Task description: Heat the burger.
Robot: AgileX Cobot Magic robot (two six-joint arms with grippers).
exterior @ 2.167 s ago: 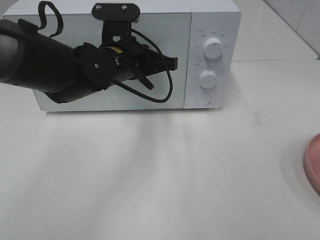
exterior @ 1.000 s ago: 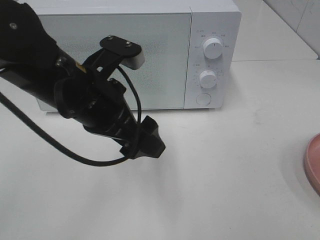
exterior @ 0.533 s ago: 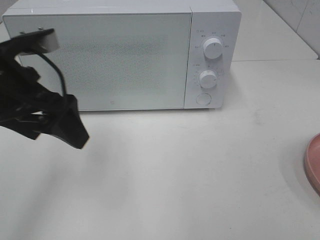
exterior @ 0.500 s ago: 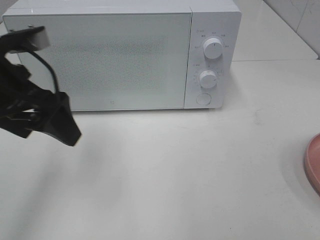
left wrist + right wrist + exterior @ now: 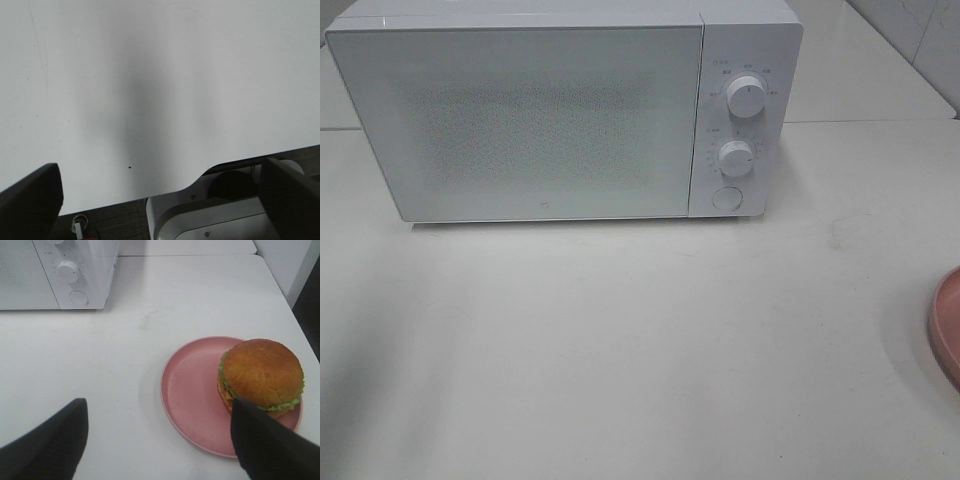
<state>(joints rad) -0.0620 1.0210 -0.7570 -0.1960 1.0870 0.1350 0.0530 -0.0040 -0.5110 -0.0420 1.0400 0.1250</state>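
Burger (image 5: 261,374) on the pink plate (image 5: 192,395) sits just off the right gripper (image 5: 159,440), toward one finger. Both grippers gape wide and empty; the left gripper (image 5: 160,192) faces bare table only.

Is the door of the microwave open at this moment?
No, the microwave has its door closed flat against the front, and nothing of the inside shows.

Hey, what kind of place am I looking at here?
Probably a kitchen-style test setup: a white microwave with its door shut stands on a plain white table, and a burger sits on a pink plate nearby.
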